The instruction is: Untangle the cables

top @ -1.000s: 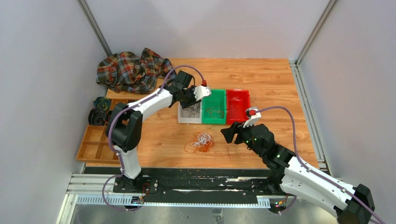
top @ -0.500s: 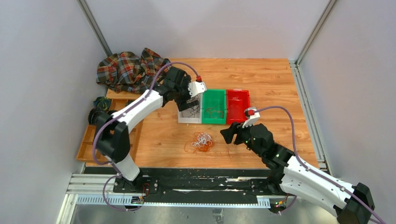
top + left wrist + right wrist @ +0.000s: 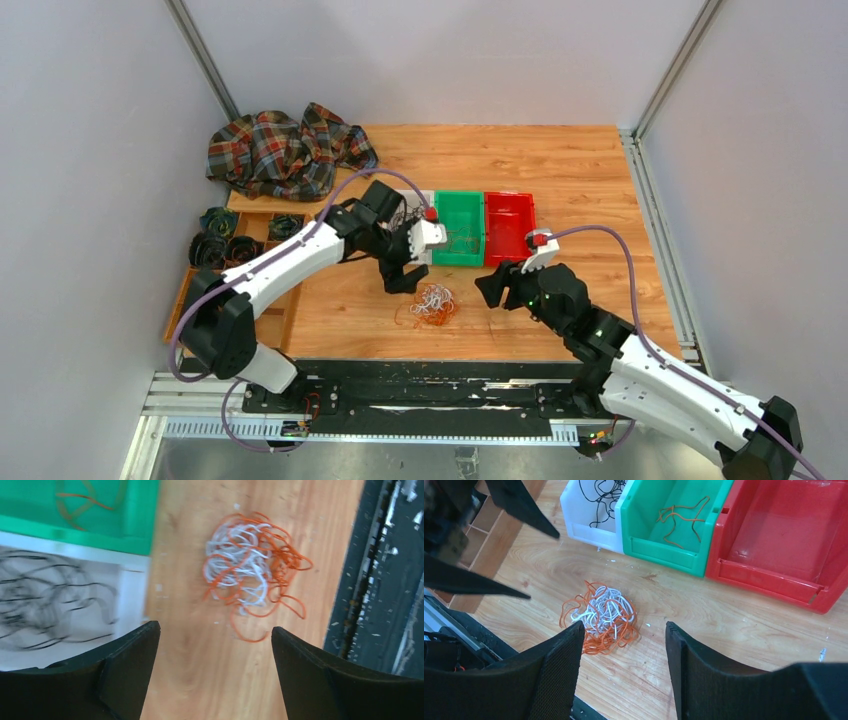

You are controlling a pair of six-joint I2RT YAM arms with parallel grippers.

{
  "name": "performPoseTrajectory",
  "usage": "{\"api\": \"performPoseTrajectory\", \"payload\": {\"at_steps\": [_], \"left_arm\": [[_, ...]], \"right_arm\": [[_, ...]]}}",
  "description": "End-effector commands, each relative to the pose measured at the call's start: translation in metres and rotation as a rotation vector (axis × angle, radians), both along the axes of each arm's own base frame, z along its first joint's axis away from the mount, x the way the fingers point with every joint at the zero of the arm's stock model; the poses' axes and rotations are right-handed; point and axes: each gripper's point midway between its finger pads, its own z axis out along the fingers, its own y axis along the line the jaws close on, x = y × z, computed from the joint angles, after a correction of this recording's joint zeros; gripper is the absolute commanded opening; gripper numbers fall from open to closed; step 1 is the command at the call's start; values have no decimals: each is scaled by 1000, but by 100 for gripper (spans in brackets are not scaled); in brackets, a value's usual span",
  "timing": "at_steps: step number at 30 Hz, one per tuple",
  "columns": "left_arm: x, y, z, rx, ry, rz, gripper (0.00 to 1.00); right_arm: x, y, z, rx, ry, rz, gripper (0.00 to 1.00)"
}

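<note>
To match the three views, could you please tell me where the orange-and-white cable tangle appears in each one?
Top external: cable tangle just below centre.
Left wrist: cable tangle above centre, slightly right.
Right wrist: cable tangle left of centre.
Shared landmark: the green bin, visible in all three.

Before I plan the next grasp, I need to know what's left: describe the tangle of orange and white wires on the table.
The tangle of orange and white wires is a loose, roundish heap of thin curly strands: white in the middle, orange loops straying outward. No black shows. It lies on the wooden tabletop in front of the white plastic bin and green plastic bin, apart from both. Only the tabletop touches it.
</note>
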Motion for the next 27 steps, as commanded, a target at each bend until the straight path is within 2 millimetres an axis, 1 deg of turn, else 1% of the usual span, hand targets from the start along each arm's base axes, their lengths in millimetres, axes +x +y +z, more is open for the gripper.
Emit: {"api": "performPoseTrajectory", "payload": {"at_steps": [1,4,7,14,18,20,22,27], "left_arm": [[-14,-20,-20,-60,86,-18,85],[-7,-26,-29,-61,72,-41,80],[-5,-30,-41,-58,71,-79,78],[2,-28,-68,8,49,-176,73],[12,-30,-73,21,16,-171,67],[14,-31,-73,22,11,-181,65],[13,-32,-73,17,18,-186,60],[5,-34,-71,-1,56,-202,40]], "right_arm": [[4,-10,13,1,-17,-40,60],[3,-13,13,2,-20,-46,58],[3,-14,12,-4,-22,-47,57],[3,-12,11,-18,-24,-34,55],[2,-12,12,-16,-30,-29,55],[2,-12,12,-15,-30,-25,54],[1,-11,12,-15,-30,-21,53],[3,-11,10,-27,-29,-23,52]]}}
